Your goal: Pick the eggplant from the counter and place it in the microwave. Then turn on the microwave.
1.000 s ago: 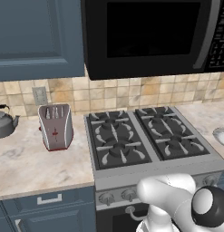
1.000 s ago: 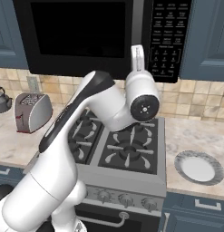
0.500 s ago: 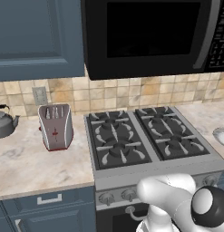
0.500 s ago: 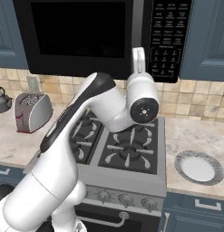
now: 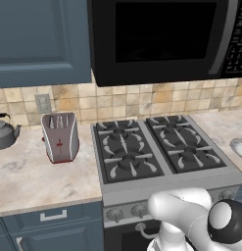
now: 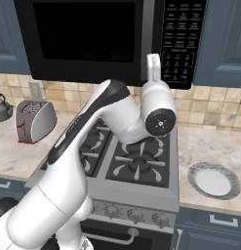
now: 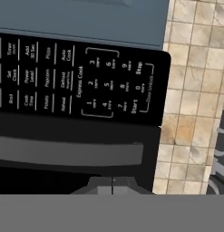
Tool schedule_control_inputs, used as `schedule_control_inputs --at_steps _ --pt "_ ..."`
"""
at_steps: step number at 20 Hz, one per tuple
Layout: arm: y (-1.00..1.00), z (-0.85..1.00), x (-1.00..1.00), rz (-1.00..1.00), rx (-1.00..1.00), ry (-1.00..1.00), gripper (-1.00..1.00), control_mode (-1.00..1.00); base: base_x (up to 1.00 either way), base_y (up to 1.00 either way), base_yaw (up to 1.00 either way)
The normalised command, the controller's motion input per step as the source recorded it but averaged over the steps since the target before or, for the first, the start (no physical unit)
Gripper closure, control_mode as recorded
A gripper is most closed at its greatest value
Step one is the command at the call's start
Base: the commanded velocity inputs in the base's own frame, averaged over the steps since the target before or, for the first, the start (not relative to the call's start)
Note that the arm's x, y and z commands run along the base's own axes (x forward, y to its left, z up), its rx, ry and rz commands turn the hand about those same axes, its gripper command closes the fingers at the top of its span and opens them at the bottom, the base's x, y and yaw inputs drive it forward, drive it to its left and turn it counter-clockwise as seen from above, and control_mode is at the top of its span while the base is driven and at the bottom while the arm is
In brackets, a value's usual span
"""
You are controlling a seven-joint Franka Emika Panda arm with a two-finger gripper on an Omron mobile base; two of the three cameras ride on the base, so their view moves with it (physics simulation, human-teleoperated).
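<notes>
Dark and pressed together, the two fingertips of our gripper (image 7: 113, 185) meet at the bottom of the hand view with nothing between them; the gripper is fully closed and empty. We take the microwave (image 6: 107, 41) as our landmark. In the hand view its keypad (image 7: 81, 86) appears rolled on its side, white labels and digits on black, with the long grey handle (image 7: 68, 153) running between the keypad and our fingertips. From the right base view, our white wrist rises just in front of the seam where the door meets the keypad, near the microwave's lower edge; whether the tips touch its face we cannot tell. The microwave door (image 5: 161, 34) is shut, its wide window dark, and we cannot make out the eggplant through it or anywhere on the counter (image 5: 29, 176).

Directly beneath the microwave sits the grey gas stove (image 5: 161, 149) with its black grates, our arm reaching up over it. Below and to the left of the microwave, on the beige counter, stands a silver toaster (image 5: 60, 137), and farther left a grey kettle (image 5: 4, 132). Below and to the right of the microwave, a white plate (image 6: 213, 179) lies on the counter. Blue cabinets (image 5: 41, 41) flank the microwave, with tan tiles (image 7: 195, 81) behind.
</notes>
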Motion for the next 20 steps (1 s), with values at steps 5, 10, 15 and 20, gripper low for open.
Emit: schedule_control_inputs --at_steps 5,10,15,20 --pt "-0.05 -0.11 0.04 0.00 0.00 0.00 1.00 -1.00 0.00 0.00 0.00" --pt "-0.03 -0.11 0.04 0.00 0.00 0.00 1.00 -1.00 0.00 0.00 0.00" --pt "-0.03 -0.09 0.07 0.00 0.00 0.00 1.00 -1.00 0.00 0.00 0.00" --pt "-0.04 -0.09 0.09 0.00 0.00 0.00 1.00 -1.00 0.00 0.00 0.00"
